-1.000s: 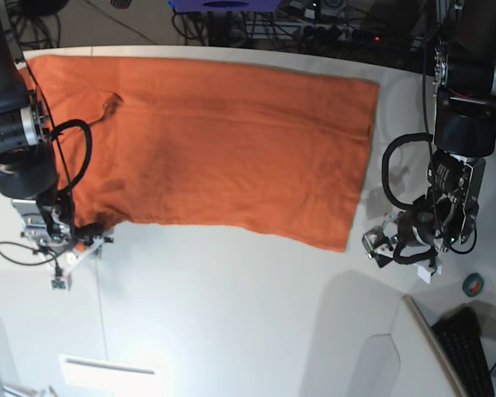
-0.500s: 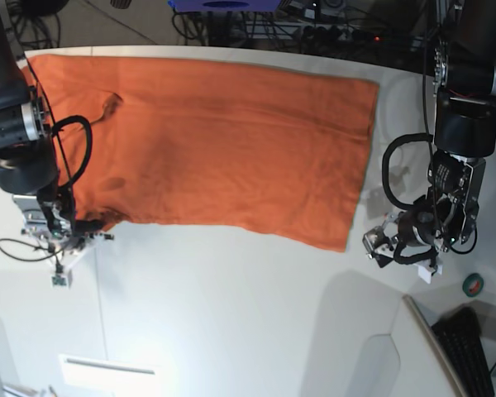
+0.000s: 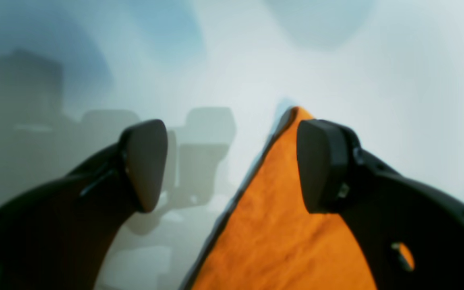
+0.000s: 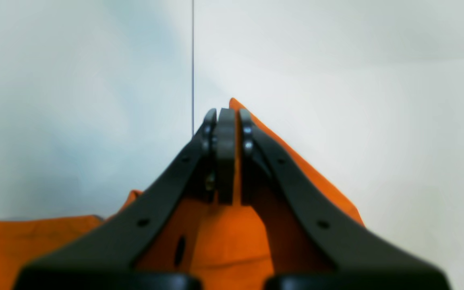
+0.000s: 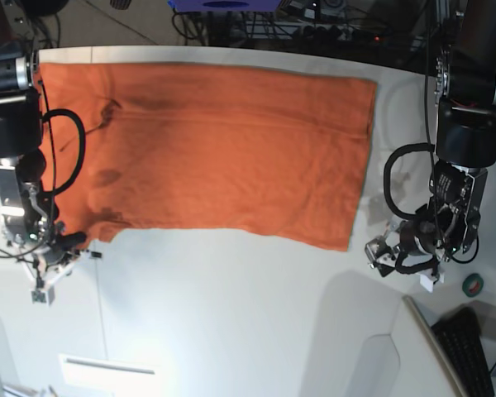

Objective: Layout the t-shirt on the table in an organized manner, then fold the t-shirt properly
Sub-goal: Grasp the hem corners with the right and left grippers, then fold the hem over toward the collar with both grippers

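**Orange cloth pinched at one corner on white tabletop**

Orange fabric is seen clamped between the pressed-together jaws of the right gripper [image 4: 227,121], a corner of the t-shirt [image 5: 223,149] rising in a peak around the black fingers [image 4: 226,157] in the right wrist view. In the base view that gripper [image 5: 56,244] is set at the shirt's lower corner on the view's left. The left gripper [image 3: 232,165] is shown with its jaws spread wide; an orange corner lies under and just beside one pad [image 3: 320,165], with nothing gripped between the two. In the base view this gripper [image 5: 397,246] is placed just off the shirt's lower corner on the view's right. The shirt is spread flat as a wide rectangle across the far part of the tabletop [image 5: 231,314], a few creases visible near its left end. A thin dark seam line [image 4: 193,60] is seen running across the white surface.
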You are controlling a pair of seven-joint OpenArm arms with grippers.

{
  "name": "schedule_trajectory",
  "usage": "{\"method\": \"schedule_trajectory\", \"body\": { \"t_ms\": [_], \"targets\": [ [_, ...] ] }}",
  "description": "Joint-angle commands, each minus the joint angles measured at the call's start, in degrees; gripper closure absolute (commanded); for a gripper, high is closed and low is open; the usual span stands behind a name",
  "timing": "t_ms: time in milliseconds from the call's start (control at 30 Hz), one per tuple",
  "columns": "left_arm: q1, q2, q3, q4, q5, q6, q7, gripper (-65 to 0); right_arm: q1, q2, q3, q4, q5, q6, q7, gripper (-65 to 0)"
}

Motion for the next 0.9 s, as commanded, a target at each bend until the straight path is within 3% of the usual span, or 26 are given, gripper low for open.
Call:
{"method": "schedule_trajectory", "body": {
  "t_ms": [0,200,333,467,633,867],
  "targets": [
    [-3.08,-0.44,-0.21,-0.57,0.52,-0.05,-0.53,-47.6,1.32,0.69,0.40,1.62,0.05,-0.23,0.43,0.0],
    [-10.64,4.22,-0.13,-11.91,12.39,-0.31,-0.53,-48.1,0.35,0.69,0.40,2.94,0.05,-0.23,-0.45,0.0],
    [-14.42,6.94,-0.13,-16.22,18.19,-8.58,-0.36,-48.1,-1.14,0.52,0.40,6.02,0.05,-0.23,-0.45,0.0],
    [-17.05,8.70,-0.13,-23.17,22.15,-11.12,-0.53,-47.6,-1.85,0.60,0.75,8.39,0.05,-0.23,-2.39,0.0],
    [-15.82,9.05,-0.74,-23.34,21.27,-16.66,-1.76,-47.2,-1.85,0.69,0.84,9.53,0.05,-0.23,-2.83,0.0],
    [-12.83,9.23,-0.74,-23.69,20.30,-17.19,-7.65,-47.4,-1.85,0.69,0.75,9.53,0.05,-0.23,-2.83,0.0]
  ]
}}
